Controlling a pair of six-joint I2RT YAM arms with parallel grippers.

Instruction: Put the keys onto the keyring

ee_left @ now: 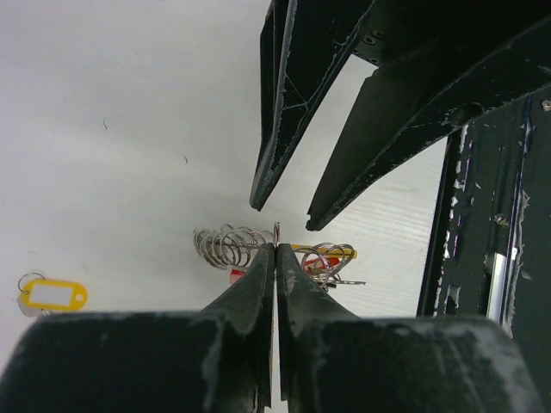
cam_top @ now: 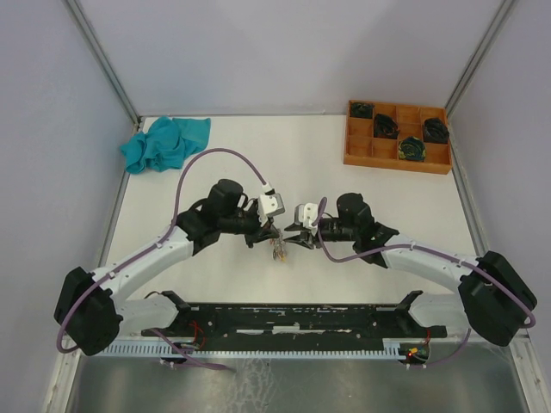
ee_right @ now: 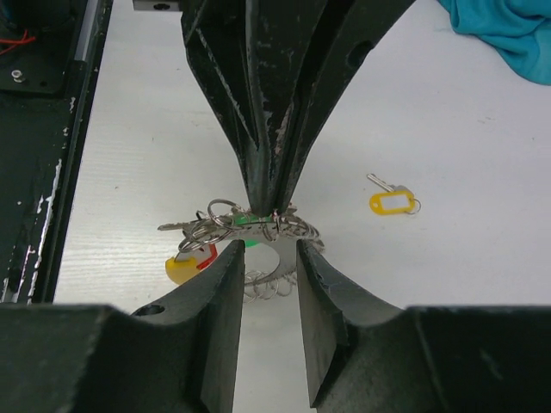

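down at the near edge sat the black base rail [cam_top: 293,317], and just beyond it both arms met nose to nose over the white table [cam_top: 387,189]. left gripper [ee_left: 275,247] was clamped tight, fingers pressed together with no gap, nipping a thin sliver of metal at the rim of the keyring [ee_left: 225,245], that ribbed silver ring; whether it hung clear of the table i couldn't say. right gripper [ee_right: 269,251] faced it with fingers partly spread, straddling the ring from the other side but gripping nothing that i could see. a bunch of keys [ee_right: 202,228] with green and red tags sat tangled at the ring, properly threaded or not i couldn't tell. one loose key [ee_right: 389,200] with a yellow tag lay flat on the table, well apart from the ring, off on the far side toward the teal cloth [cam_top: 164,144]. its length ran slantwise to the right fingers' gap. with the left busy on the ring, the free right gripper was closing on it too
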